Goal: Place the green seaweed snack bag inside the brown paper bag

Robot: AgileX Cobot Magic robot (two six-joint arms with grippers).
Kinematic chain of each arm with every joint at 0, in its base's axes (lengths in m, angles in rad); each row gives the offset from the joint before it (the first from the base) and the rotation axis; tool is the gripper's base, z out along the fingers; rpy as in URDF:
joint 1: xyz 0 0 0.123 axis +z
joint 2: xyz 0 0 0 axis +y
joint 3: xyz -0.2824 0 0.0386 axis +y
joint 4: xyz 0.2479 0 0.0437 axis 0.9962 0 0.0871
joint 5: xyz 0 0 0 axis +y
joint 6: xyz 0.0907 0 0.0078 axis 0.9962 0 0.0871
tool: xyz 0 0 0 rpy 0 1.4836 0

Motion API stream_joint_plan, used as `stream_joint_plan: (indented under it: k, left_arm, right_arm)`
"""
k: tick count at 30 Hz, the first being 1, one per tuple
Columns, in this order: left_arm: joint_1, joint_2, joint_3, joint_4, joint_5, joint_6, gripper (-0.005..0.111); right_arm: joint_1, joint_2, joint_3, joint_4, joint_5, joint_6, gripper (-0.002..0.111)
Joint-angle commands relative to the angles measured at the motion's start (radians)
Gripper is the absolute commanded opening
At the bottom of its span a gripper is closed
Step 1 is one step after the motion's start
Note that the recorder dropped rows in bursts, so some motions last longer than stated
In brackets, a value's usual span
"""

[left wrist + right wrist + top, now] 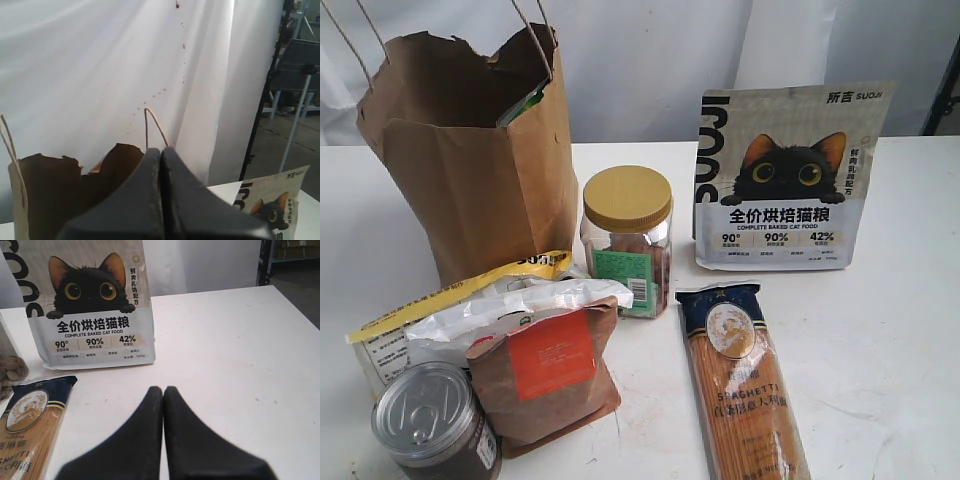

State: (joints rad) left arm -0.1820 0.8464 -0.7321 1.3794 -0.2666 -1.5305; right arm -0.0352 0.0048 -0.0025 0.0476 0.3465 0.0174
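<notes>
The brown paper bag (470, 170) stands tall at the back left, with a torn rim and thin string handles. A sliver of the green seaweed snack bag (525, 104) shows inside it, just under the rim at the right; the rest is hidden by the paper. In the left wrist view the paper bag (65, 195) lies just beyond my left gripper (161, 150), which is shut with nothing between its fingers. My right gripper (163, 389) is shut and empty above the white table (225, 350). Neither gripper appears in the exterior view.
A cat food pouch (785, 180) stands at the back right, also in the wrist views (90, 305) (272, 205). A yellow-lidded jar (627, 240), a spaghetti packet (745, 390), a small brown pouch (548, 370), a metal-lidded jar (432, 420) and a yellow-white bag (450, 315) crowd the front.
</notes>
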Motion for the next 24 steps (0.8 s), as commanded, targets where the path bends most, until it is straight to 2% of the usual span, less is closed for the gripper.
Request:
stream_joint_plan:
  k: [1,4,11,15,24]
  left_arm:
    - [0.003,-0.067,0.066,0.017,-0.024,-0.055,0.000]
    - [0.003,-0.092,0.118,0.068,-0.038,-0.160,0.000]
    - [0.003,-0.091,0.206,0.080,-0.113,-0.168,0.001]
    - [0.003,-0.091,0.208,0.103,-0.181,-0.162,0.001]
    - [0.003,-0.091,0.208,0.103,-0.171,-0.158,0.001]
  right_arm:
    - [-0.006,-0.005,0.002,0.002,-0.002,-0.004,0.000]
    - [-0.006,-0.005,0.002,0.002,-0.002,-0.004,0.000]
    - [-0.006,-0.005,0.002,0.002,-0.002,-0.004,0.000]
    - [-0.006,-0.005,0.002,0.002,-0.002,-0.004,0.000]
    - [-0.006,-0.005,0.002,0.002,-0.002,-0.004,0.000]
